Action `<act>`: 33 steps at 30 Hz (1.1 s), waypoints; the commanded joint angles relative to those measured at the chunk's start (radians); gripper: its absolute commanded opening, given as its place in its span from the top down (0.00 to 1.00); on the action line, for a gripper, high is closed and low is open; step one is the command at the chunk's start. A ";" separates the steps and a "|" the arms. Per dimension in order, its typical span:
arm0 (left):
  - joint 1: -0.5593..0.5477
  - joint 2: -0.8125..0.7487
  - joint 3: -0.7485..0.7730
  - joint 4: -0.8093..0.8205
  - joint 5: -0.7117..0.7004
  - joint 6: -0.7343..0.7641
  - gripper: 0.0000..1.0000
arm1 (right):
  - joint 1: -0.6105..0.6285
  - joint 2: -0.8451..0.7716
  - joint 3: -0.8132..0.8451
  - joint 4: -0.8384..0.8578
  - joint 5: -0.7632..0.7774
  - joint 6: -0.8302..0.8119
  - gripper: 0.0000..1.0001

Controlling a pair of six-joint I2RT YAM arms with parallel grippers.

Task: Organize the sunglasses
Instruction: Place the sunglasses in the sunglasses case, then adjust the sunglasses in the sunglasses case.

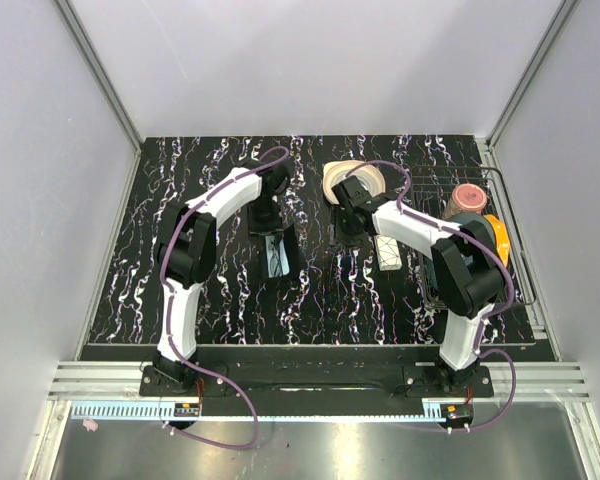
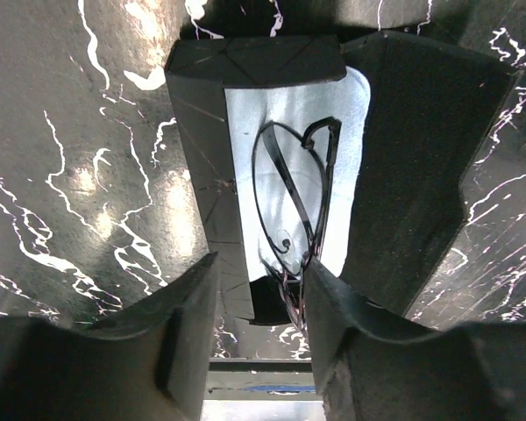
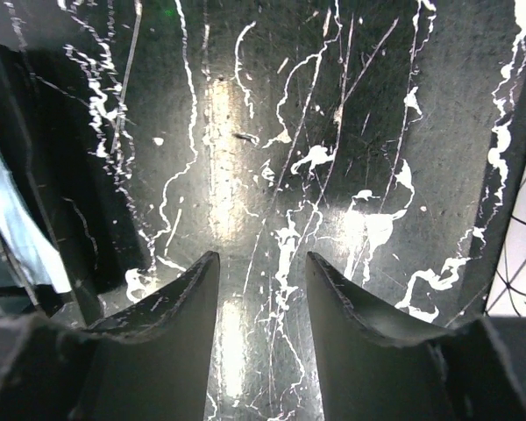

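- The two arm bases sat at the near edge of the black, white-veined table (image 1: 210, 300), the left arm reaching forward and inward and the right arm bending in from the right.
- The left gripper (image 2: 261, 263) hung just above the near end of the open black case (image 2: 412, 167), its fingers apart and clamped on nothing.
- The sunglasses (image 2: 285, 193) lay inside that case on its white lining (image 2: 245, 132), lengthwise, thin dark rims and folded arms showing.
- Their near end reached down beside the right-hand finger (image 2: 333, 307); whether it touched could not be told.
- The right gripper (image 3: 263, 259) hovered over bare table just to the right of the case, fingers apart with nothing between them.
- A strip of the case's pale lining showed at the left edge of the right wrist view.
- A white oblong box (image 1: 390, 252) lay on the table near the right forearm, between the case and the wire rack (image 1: 525, 260).
- Farther back, a round beige dish (image 1: 355, 178) stood partly behind the right wrist.
- The rack at the right edge held a pink cup (image 1: 470, 194) and an orange object (image 1: 497, 232).
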 commanded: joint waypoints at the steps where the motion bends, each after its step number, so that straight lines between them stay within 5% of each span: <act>1: -0.006 -0.086 0.049 0.004 0.005 -0.010 0.51 | 0.000 -0.109 0.031 0.000 -0.003 -0.023 0.48; 6: 0.005 -0.173 0.041 0.023 0.025 -0.002 0.37 | 0.001 -0.163 0.080 0.026 -0.105 -0.071 0.42; 12: 0.091 -0.342 -0.153 0.209 0.114 -0.027 0.31 | 0.024 -0.128 0.134 0.145 -0.348 -0.124 0.41; 21: 0.180 -0.448 -0.554 0.509 0.246 -0.082 0.42 | 0.129 0.094 0.274 0.144 -0.370 -0.111 0.42; 28: 0.189 -0.395 -0.591 0.595 0.294 -0.076 0.50 | 0.145 0.193 0.333 0.092 -0.380 -0.106 0.47; 33: 0.197 -0.369 -0.589 0.618 0.318 -0.064 0.65 | 0.144 0.226 0.355 0.080 -0.405 -0.101 0.61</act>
